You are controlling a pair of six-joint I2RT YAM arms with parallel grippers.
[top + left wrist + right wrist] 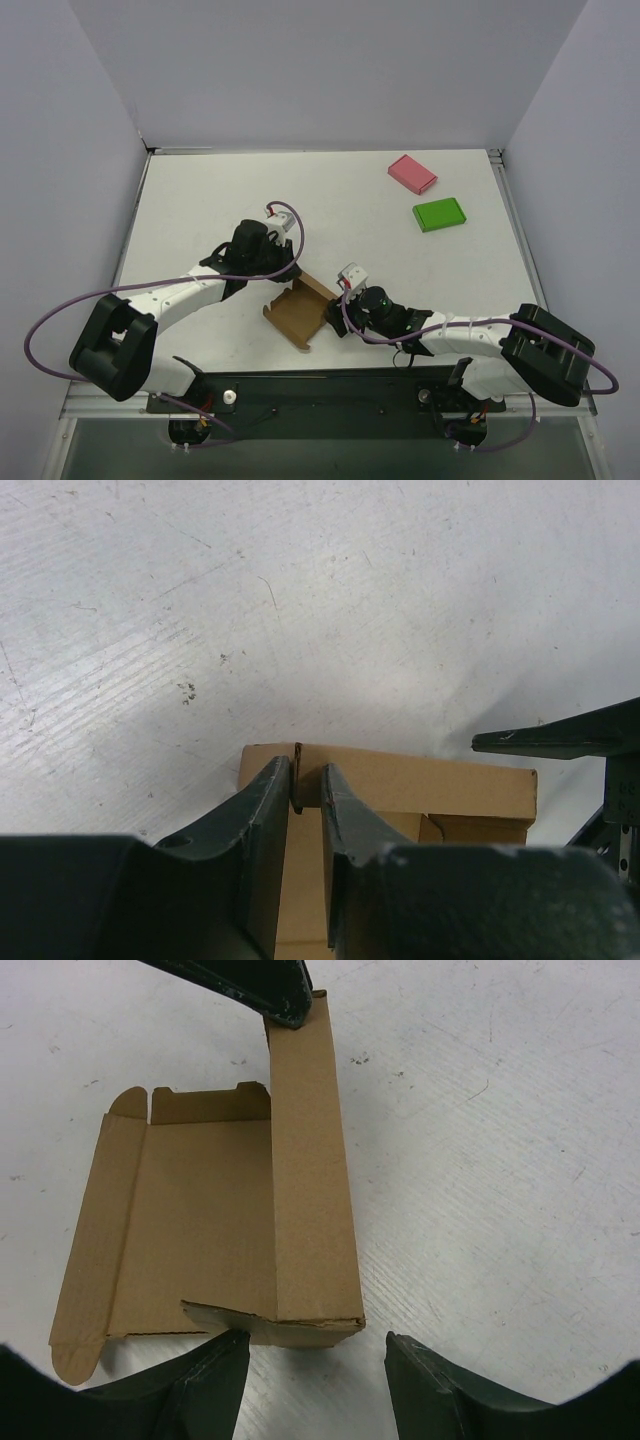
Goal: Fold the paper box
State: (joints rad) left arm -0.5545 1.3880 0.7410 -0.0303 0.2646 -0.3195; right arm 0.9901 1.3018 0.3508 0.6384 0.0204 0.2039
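Box (pixel 300 312) near-centre on table (pixel 220 200), its far wall upright. Your left gripper (pixel 307 780) pinched narrow on wall's left corner (top edge). Your right gripper (pixel 318 1345) spread wide, wall's right end just ahead.

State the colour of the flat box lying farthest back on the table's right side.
Pink. The flat box shows best in the top external view.

Soft, even light falls from overhead, so the white bench (pixel 200 200) looks bright with no hard glare, and shadows on it are faint and fuzzy-edged. Up close, the left claw (pixel 308 780) is dark and slightly blurred, and a grey shade pools beyond the paper box (pixel 420 785). Surface scratches show sharply in both wrist views.
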